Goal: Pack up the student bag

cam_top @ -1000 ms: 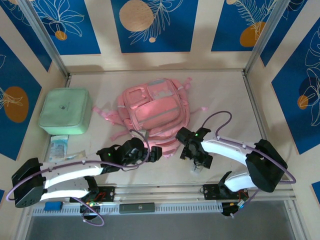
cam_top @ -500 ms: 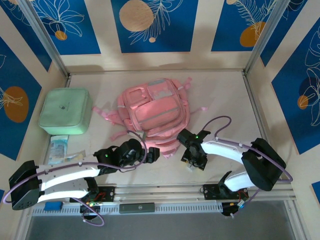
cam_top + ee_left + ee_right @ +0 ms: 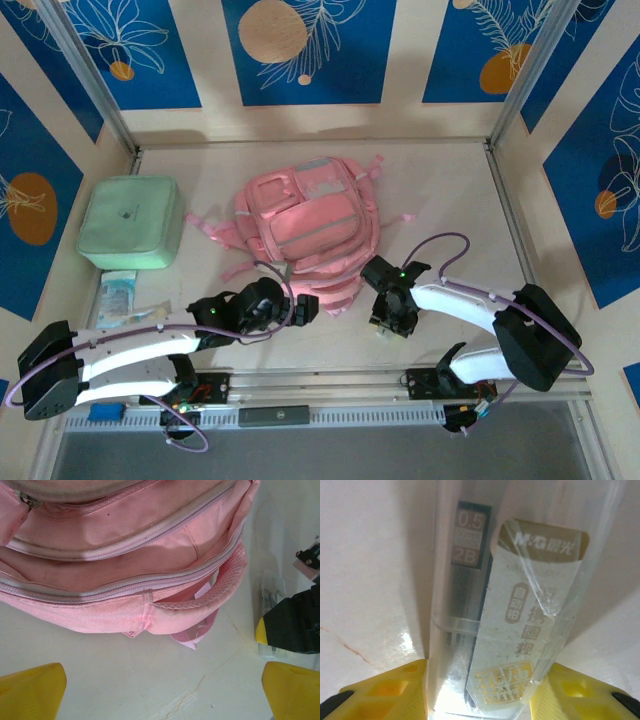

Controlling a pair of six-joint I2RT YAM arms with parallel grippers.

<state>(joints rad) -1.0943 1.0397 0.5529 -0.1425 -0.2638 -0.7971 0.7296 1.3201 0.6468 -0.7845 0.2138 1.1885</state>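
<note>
The right gripper [image 3: 479, 682] has narrowed from wide open over the last second. Its yellow fingers [image 3: 405, 680] now press both sides of the clear case of a drawing compass, which lies on the table [image 3: 450, 190]. It looks gripped and ready to lift. The left gripper [image 3: 160, 695] stays wide open and empty, just short of the pink bag [image 3: 310, 225]. The bag lies flat mid-table, beyond both arms, and nothing has gone into it yet.
</note>
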